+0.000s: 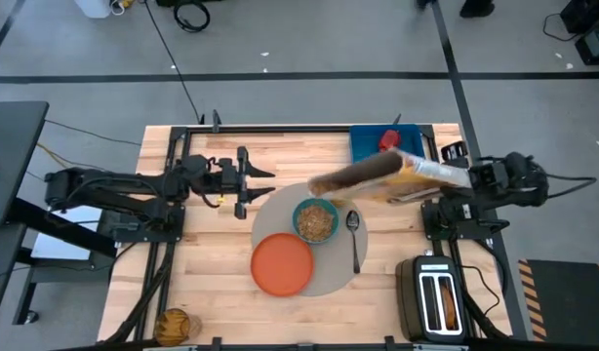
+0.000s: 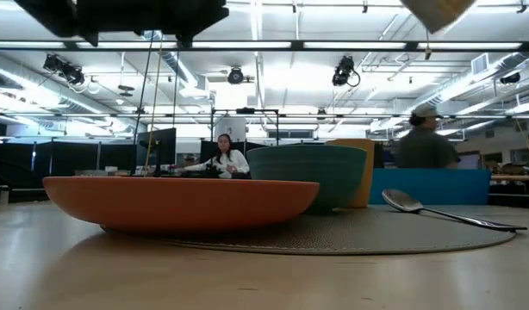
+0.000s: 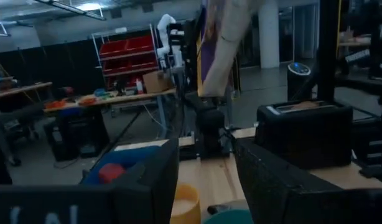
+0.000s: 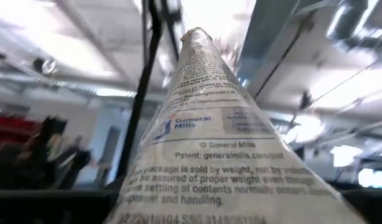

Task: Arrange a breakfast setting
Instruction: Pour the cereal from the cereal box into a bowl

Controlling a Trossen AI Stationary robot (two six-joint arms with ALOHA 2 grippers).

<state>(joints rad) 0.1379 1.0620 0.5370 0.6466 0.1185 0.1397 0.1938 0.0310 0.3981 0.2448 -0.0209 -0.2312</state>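
Nearest the low camera sits the orange plate (image 2: 180,200), on the front part of the round grey mat (image 1: 280,209) at the middle of the table (image 1: 212,283). Behind it on the mat stands the teal bowl (image 1: 316,220), already holding brown cereal, with the metal spoon (image 1: 354,237) lying just beside it toward the right edge, handle pointing to the front edge. The right gripper (image 1: 446,174) is closed on one end of a cereal box (image 1: 378,175), which is held high and tipped, its far end reaching out over the bowl. The left gripper (image 1: 260,183) hovers near the mat's back-left rim with its fingers partly open and nothing between them. A red apple (image 1: 388,140) rests in the blue bin (image 1: 366,143) at the back edge, partly hidden by the box. A small orange cup (image 3: 183,203) shows in the left wrist view, near the bowl. The toaster (image 1: 438,298) stands at the front right corner. Judgement: the box is light, thin card that will buckle under a hard squeeze and swing when gripped at one end; holding it across its narrow faces near the middle would steady it. The spoon is thin and slippery, and is best pinched across the handle.
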